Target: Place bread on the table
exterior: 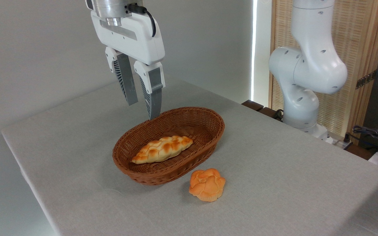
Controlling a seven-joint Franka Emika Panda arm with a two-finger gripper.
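Camera view: bun (207, 184) lies on the table (290, 170), lower centre of frame, just beside the basket (208, 144).

Gripper (142, 101) hangs upper left of frame, above the basket's far rim, ribbed grey fingers fully open and holding nothing. The bun looks light and soft, with a lobed, matte golden crust; it probably squashes easily, so a gentle pinch across its widest lobes seems best. A paler braided loaf (162, 149) lies in the stiff brown wicker. The table's grey cloth looks faintly textured, likely grippy.
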